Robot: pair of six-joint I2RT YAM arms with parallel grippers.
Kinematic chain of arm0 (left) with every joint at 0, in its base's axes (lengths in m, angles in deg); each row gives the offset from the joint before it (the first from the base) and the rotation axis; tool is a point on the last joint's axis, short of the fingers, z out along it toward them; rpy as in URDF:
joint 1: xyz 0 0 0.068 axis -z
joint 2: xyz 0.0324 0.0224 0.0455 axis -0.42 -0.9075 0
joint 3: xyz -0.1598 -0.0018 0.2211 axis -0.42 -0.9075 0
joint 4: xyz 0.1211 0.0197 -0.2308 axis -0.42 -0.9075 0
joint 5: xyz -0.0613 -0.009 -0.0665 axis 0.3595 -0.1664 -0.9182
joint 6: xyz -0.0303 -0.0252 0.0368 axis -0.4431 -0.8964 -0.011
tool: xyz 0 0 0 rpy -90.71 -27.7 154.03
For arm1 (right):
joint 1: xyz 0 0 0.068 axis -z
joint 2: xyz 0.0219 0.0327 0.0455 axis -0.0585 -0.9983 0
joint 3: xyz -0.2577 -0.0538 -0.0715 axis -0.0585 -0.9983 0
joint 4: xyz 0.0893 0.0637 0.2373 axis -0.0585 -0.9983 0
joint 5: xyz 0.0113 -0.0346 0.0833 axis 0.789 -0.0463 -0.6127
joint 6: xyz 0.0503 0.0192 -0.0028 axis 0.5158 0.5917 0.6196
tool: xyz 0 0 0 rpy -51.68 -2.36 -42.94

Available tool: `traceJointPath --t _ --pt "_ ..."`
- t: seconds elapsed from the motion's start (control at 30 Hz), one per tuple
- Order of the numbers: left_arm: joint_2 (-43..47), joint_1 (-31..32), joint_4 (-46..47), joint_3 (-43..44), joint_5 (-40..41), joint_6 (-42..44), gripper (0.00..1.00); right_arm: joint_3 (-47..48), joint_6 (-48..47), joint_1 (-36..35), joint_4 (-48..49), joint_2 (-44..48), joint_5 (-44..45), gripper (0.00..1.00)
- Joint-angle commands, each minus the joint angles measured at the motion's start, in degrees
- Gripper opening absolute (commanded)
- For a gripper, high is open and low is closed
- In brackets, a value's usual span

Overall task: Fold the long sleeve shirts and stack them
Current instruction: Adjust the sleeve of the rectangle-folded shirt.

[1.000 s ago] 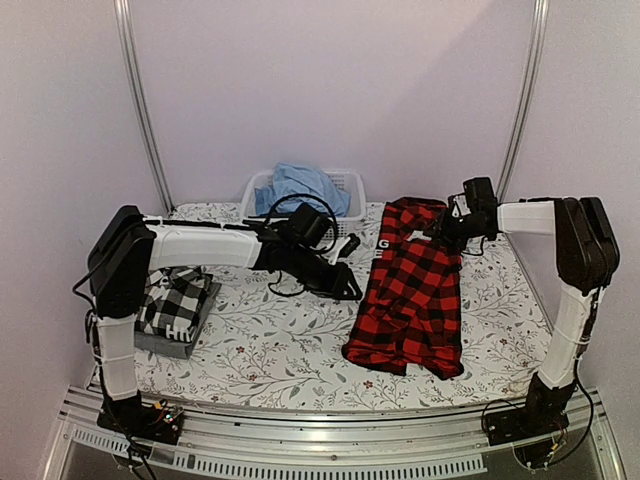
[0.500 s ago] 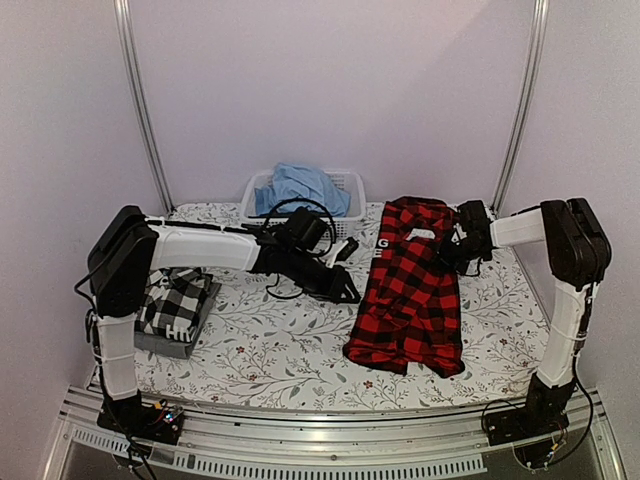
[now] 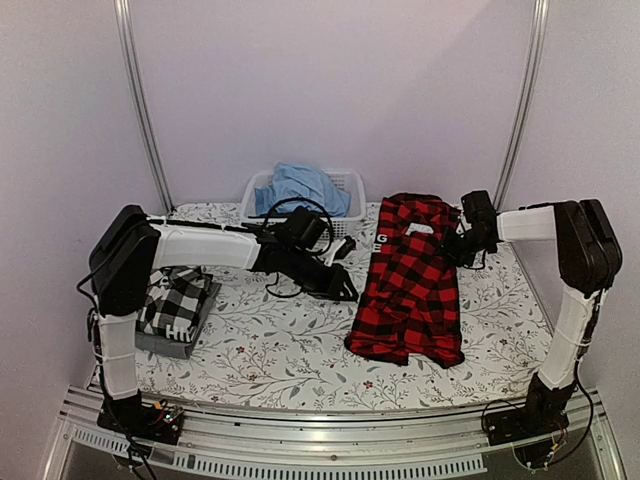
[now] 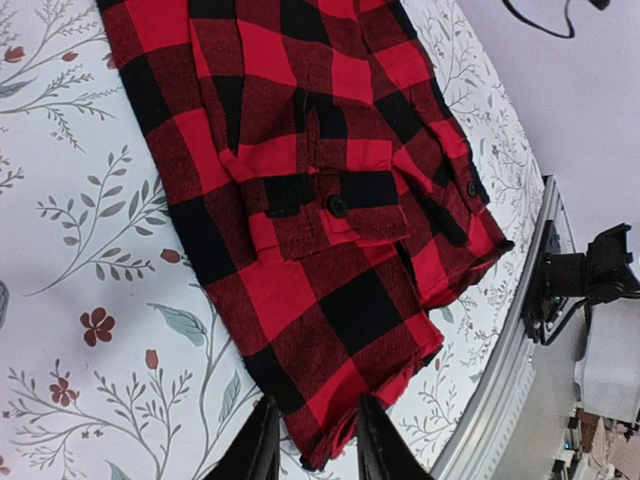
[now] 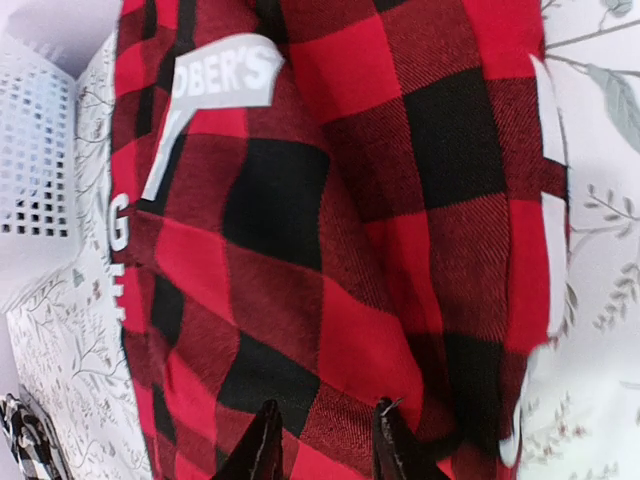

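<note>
The red-and-black flannel (image 3: 410,285) is seen spread lengthwise on the right half of the floral tabletop (image 3: 270,350), collar end toward the back wall and hem toward the near rail. A white neck label (image 5: 225,75) is turned up near the collar, and white letters (image 5: 118,225) are glimpsed along the shirt's left edge (only a "G" and an "E" can be made out). A buttoned cuff (image 4: 335,200) is shown folded across the lower body of the shirt.

The right tool (image 3: 462,248) is held low at the flannel's upper right edge. Its fingers are seen parted, with flat check cloth showing in the gap between them. The left tool (image 3: 348,292) is poised above bare tabletop just beside the shirt's left edge, its fingers likewise spread a little and empty.

A black-and-white check shirt (image 3: 178,300) is pictured folded at the far left of the tabletop, laid on a dark grey folded piece (image 3: 160,343). A white basket (image 3: 350,185) holding blue cloth (image 3: 298,185) is set against the back wall, between the two arms.
</note>
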Motion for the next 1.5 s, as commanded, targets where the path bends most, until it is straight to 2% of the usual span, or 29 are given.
traceJointPath --t 0.0,0.1,0.23,0.37,0.47,0.73,0.87,1.07,1.27,1.47 --pt "0.15 0.07 1.01 -0.33 0.5 -0.68 0.26 -6.74 -2.41 -2.28 -3.47 15.02 1.81 0.34" --pt "1.73 -0.06 1.73 -3.19 2.38 -1.39 0.26 -14.12 -2.27 -5.77 -5.28 24.38 3.37 0.41" --pt "3.55 -0.24 2.8 -6.55 2.37 -2.13 0.26 -25.16 0.96 -9.88 -6.56 35.68 3.91 0.38" --pt "4.62 -0.15 4.22 -8.61 1.55 -2.46 0.25 -30.5 4.19 -13.94 -10.13 42.95 6.6 0.38" --pt "4.13 -0.17 4.45 -8.47 1.24 -2.26 0.25 -32.22 5.39 -14.09 -10.1 45.58 8.92 0.4" --pt "1.1 -0.13 3.73 -4.48 0.99 -2.31 0.26 -24.79 2.56 -10.85 -6.26 37.89 9.25 0.43" --pt "-3.06 0.0 2.87 1.91 1.24 -1.96 0.27 -17.01 -0.06 -8.2 -4.81 31.77 8.01 0.42" --pt "-11.91 0.85 -4.24 15.2 3.32 -0.33 0.3 -9.68 -1.99 -7.94 -4.54 23.09 7.35 0.41" --pt "-18.15 3.17 -10.71 23.18 7.96 0.1 0.32 -6.71 -3.07 -7.49 -4.51 20.04 6.96 0.42" --pt "-19.15 4.26 -11.33 23.88 10.65 -1.05 0.35 -6.25 -3.7 -7.55 -4.39 19.81 6.48 0.42"
